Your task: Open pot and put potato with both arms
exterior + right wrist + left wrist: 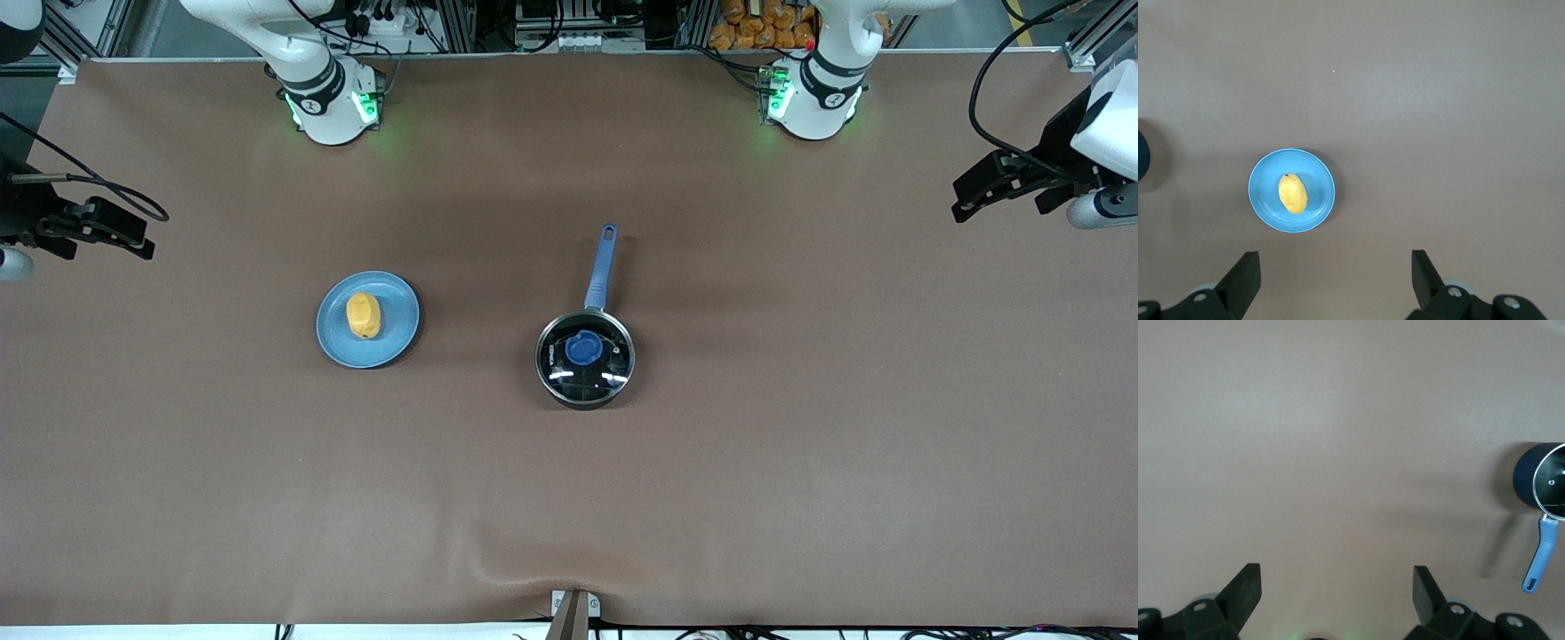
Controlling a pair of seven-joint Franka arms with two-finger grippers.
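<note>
The black pot [585, 357] stands mid-table with its glass lid [605, 366] on, blue knob [583, 347] up, and its blue handle [601, 267] pointing toward the robots' bases. The yellow-orange potato [363, 316] lies on a light-blue plate [396, 302] toward the right arm's end. My right gripper [140, 236] is open and empty, up in the air over that table end; its wrist view shows the potato [1292, 194] and the plate [1263, 193]. My left gripper [960, 203] is open and empty over the left arm's end; its wrist view shows the pot [1540, 482].
The brown table cover [569, 498] has a small wrinkle at its front edge by a clamp [573, 612]. Both arm bases [331, 102] stand along the table's back edge.
</note>
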